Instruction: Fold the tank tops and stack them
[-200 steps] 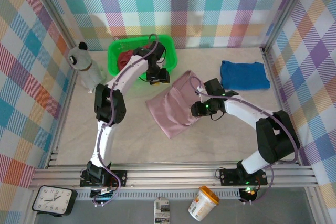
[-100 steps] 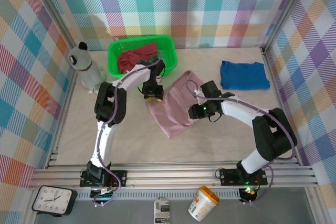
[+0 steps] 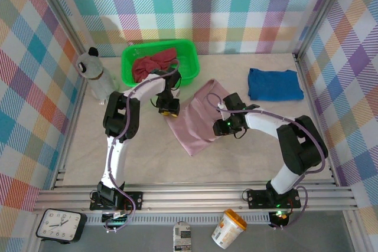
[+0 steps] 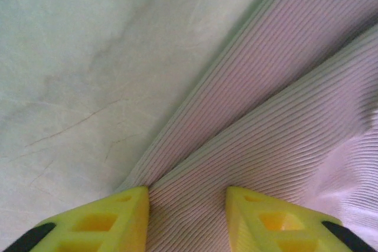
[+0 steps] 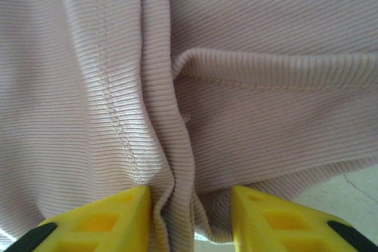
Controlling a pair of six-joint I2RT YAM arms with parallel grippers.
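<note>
Left fingers (image 4: 118, 219) joined right fingers (image 5: 112, 216), both half-open astride the creased pink tank top (image 3: 195, 125).

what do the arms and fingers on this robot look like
Both the left arm and right arm have white links with black joints, and a purplish-grey cable trails along each. The fingers are yellow plastic with triangular cut-outs.
</note>
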